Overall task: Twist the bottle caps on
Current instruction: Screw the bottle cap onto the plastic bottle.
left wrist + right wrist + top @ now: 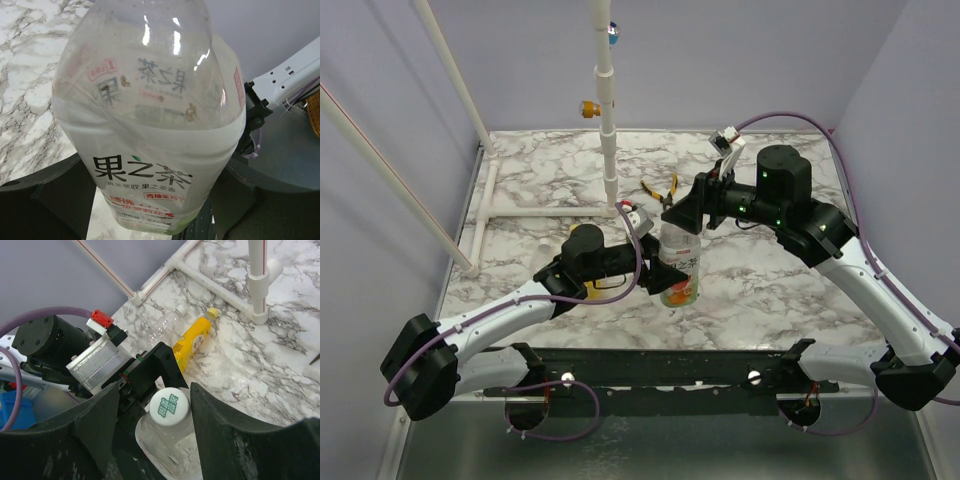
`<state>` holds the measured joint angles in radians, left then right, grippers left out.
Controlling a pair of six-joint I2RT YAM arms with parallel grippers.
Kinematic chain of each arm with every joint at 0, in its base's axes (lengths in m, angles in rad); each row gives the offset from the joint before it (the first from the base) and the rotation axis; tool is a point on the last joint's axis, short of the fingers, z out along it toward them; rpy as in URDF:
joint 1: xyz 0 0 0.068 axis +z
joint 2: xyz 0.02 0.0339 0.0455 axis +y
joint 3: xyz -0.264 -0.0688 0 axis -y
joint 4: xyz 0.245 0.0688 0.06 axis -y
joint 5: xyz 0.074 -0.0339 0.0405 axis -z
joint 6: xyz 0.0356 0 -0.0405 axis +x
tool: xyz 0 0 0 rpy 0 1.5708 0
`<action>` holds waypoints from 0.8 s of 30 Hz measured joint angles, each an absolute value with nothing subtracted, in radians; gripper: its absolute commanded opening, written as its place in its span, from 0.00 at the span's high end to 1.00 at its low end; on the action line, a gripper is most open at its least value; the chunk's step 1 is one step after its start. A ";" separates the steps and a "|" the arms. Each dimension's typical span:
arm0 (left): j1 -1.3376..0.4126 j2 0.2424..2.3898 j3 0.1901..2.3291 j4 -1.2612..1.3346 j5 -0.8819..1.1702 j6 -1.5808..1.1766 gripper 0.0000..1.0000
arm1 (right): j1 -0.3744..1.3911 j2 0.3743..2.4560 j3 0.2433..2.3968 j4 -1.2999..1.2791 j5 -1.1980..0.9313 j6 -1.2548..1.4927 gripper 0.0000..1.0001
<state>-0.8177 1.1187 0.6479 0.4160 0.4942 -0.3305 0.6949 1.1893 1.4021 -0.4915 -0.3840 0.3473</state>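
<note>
A clear bottle (680, 268) with a mostly white label (145, 175) stands upright at mid-table, and my left gripper (150, 195) is shut on its lower body from the left. A whitish cap (170, 407) with green print sits on the bottle's neck. My right gripper (156, 392) reaches to it from the right, open. Its right finger (220, 425) is close against the cap, and the left finger (95, 420) stands clearly apart. In the top view the right gripper (682, 222) hides the cap. A yellow bottle (192, 340) with a yellow cap (214, 313) lies on the table behind.
A second clear bottle (165, 326) lies beside the yellow one. Yellow-handled pliers (660, 190) lie at the back centre. A white pipe frame (608, 120) rises behind the bottles, with its base bars (545, 211) on the marble table (770, 290).
</note>
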 measured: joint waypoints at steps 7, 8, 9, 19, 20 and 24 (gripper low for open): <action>-0.799 1.125 0.656 0.416 0.517 -0.339 1.00 | 0.695 1.189 1.402 -0.482 -0.384 0.350 0.39; -0.797 1.125 0.657 0.416 0.518 -0.339 1.00 | 0.695 1.189 1.402 -0.480 -0.384 0.350 0.39; -0.795 1.125 0.658 0.416 0.521 -0.340 1.00 | 0.695 1.189 1.402 -0.479 -0.384 0.350 0.39; -0.783 1.125 0.658 0.416 0.535 -0.344 1.00 | 0.695 1.189 1.402 -0.478 -0.383 0.351 0.39; -0.783 1.125 0.658 0.416 0.536 -0.344 1.00 | 0.695 1.189 1.402 -0.478 -0.383 0.351 0.39; -0.780 1.127 0.658 0.416 0.538 -0.344 1.00 | 0.695 1.185 1.402 -0.479 -0.382 0.351 0.39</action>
<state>-0.7795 1.1267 0.6582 0.4164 0.5377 -0.3443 0.6949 1.1854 1.4021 -0.4786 -0.3817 0.3508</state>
